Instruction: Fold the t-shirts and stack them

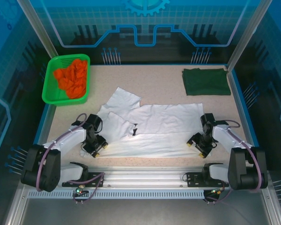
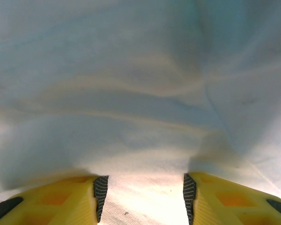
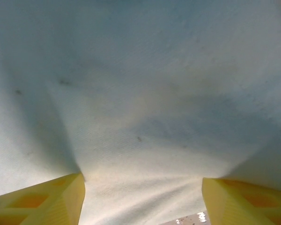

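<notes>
A speckled beige table (image 1: 159,79) sits inside a blue-lit enclosure, with a green basket (image 1: 65,101) at the upper left of the overhead frame and the dark green t-shirt (image 1: 206,81) lying folded at the upper right. The white t-shirt (image 1: 164,119) is spread across the middle, and its long axis runs left to right. Its near edge lies along the lower part of the frame, just above the arm bases.

The left gripper (image 1: 96,146) rests at the lower left end of that edge and the right gripper (image 1: 199,144) at the lower right end, so each arm is nearest its own corner. From there the rest of the cloth lies toward the top of the frame, which is probably the direction the next fold will come from.

The wrist views add what the overhead hides. The left gripper's (image 2: 145,187) yellow fingers stand apart with white cloth (image 2: 140,93) rumpled in the gap. The right gripper's (image 3: 143,187) fingers are spread wider over smoother cloth (image 3: 140,93). Neither gripper is pinching anything.
</notes>
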